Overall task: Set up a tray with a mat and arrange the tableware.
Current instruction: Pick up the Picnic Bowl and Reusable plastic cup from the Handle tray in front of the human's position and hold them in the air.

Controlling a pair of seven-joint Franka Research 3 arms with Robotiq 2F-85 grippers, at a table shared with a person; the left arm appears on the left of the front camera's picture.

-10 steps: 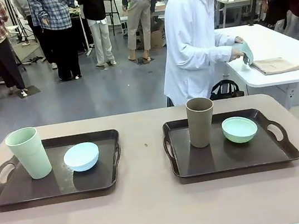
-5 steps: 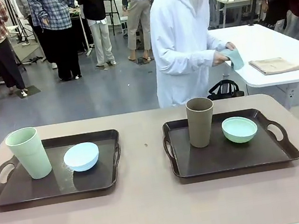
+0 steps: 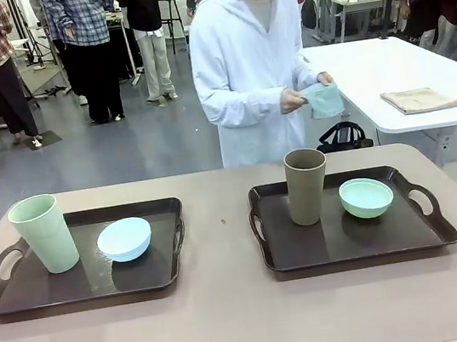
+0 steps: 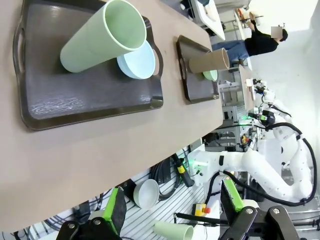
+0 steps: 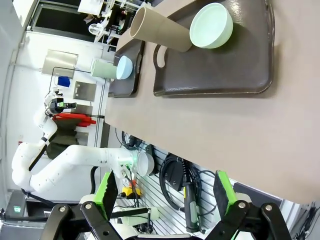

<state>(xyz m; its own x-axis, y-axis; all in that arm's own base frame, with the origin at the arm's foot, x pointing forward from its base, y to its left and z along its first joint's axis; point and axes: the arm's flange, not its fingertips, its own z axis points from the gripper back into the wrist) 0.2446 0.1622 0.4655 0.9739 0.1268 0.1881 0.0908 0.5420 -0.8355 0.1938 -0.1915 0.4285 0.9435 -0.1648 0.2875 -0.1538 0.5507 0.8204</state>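
- The left gripper (image 4: 172, 207) has its green-padded fingers (image 4: 115, 209) wide apart with nothing between them; it hangs off the near edge of the table (image 3: 234, 325).
- The right gripper (image 5: 165, 192) is likewise spread wide and empty, also off the table's near edge.
- Beyond the left gripper lies the left tray (image 3: 83, 289), dark brown, holding the pale green tumbler (image 3: 44, 233) upright at its left end and the light blue bowl (image 3: 124, 238) just beside it.
- Well apart to the right, the right tray (image 3: 352, 249) carries the brown tumbler (image 3: 306, 185) upright and the mint green bowl (image 3: 366, 197) near it.
- At the far side a person (image 3: 248, 73) in a white coat holds a teal mat (image 3: 323, 99) in both hands, above no tray.
- A beige mat (image 3: 420, 99) lies folded on a white table (image 3: 385, 70) behind.
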